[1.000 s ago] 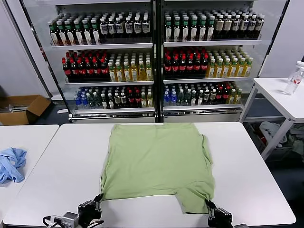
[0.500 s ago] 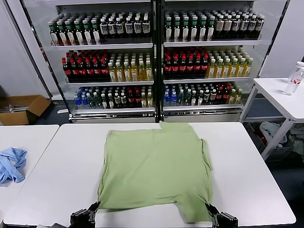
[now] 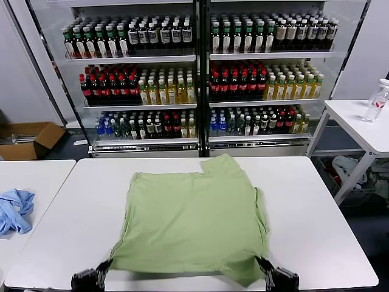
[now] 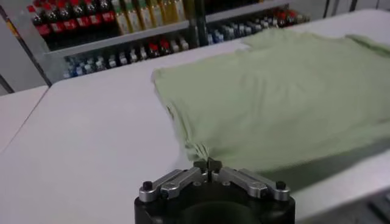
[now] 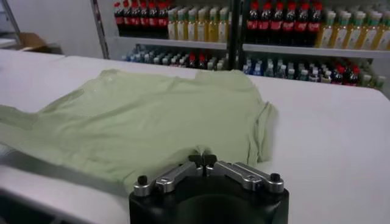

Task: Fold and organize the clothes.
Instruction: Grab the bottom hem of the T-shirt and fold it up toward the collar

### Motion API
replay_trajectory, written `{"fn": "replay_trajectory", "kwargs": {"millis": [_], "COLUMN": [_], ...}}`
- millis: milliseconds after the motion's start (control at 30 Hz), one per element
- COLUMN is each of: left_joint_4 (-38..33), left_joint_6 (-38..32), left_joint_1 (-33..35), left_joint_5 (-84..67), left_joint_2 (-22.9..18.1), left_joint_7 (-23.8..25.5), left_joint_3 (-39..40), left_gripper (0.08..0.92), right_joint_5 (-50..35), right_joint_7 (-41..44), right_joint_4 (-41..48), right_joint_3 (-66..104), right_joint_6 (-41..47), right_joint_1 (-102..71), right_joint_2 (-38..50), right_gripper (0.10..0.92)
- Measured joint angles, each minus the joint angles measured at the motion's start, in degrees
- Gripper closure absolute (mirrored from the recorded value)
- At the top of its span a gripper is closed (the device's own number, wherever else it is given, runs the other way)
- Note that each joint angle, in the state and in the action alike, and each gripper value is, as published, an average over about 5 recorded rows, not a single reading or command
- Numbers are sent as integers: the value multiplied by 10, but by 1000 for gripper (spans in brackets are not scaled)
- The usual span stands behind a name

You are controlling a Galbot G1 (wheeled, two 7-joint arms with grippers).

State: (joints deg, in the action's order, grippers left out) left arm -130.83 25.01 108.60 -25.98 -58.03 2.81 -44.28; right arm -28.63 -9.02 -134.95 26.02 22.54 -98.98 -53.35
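A: Item one, the polo shirt [image 3: 193, 225]. Where is it lying?

B: Light green, spread plain side up on the white tabletop [image 3: 316, 207], in front of the drinks cooler [image 3: 197, 73]. Its near hem is hanging at the tabletop's front edge; one corner of cloth is poking out toward the cooler.

A: Item two, the left gripper [image 4: 207, 165]?

B: Sitting at the shirt's near left corner, jaws clenched on a pinch of the hem. The cloth is bunching into small pleats right at the pinch.

A: Item three, the right gripper [image 5: 203, 161]?

B: At the shirt's near right corner, jaws likewise clamped on the hem. That corner is sagging lower than the left one.

A: Other stock?

B: A small light blue cloth [image 3: 13, 210] on the neighbouring table, well to the left of the shirt. A cardboard box [image 3: 27, 139] on the floor beyond it. A clear bottle [image 3: 377, 100] on the side table to the right. None of it is touching the shirt.

A: Step in hand?

B: I'm judging it as dragging or lifting the hem to set up a fold. To do it well, both arms should be travelling level and together, keeping the hem taut between them so the body isn't wrinkling. The right corner wants evening up, and the far poking corner flattening before any crease goes in.
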Motion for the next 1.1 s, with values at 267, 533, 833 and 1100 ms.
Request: {"fn": "replay_trajectory", "kwargs": {"millis": [267, 533, 833, 1100], "left_joint_4": [77, 138, 196, 247], "left_joint_6": [-17, -25, -35, -40], "left_joint_1": [-112, -191, -262, -307], "left_joint_5": [-37, -49, -47, -23], "left_joint_2": [4, 0, -7, -14], "left_joint_7": [23, 41, 52, 57], "left_joint_3": [25, 63, 100, 124], "left_gripper": [918, 918, 918, 862], "right_joint_5": [-15, -17, -9, 8], "right_joint_7": [-11, -14, -16, -26], "right_joint_4": [73, 127, 172, 213], "right_joint_3": [-50, -76, -98, -121], "right_joint_6": [18, 31, 33, 37], "right_joint_1": [137, 214, 259, 291], "right_joint_2": [-17, -26, -38, -56], "right_gripper": [920, 920, 920, 837]}}
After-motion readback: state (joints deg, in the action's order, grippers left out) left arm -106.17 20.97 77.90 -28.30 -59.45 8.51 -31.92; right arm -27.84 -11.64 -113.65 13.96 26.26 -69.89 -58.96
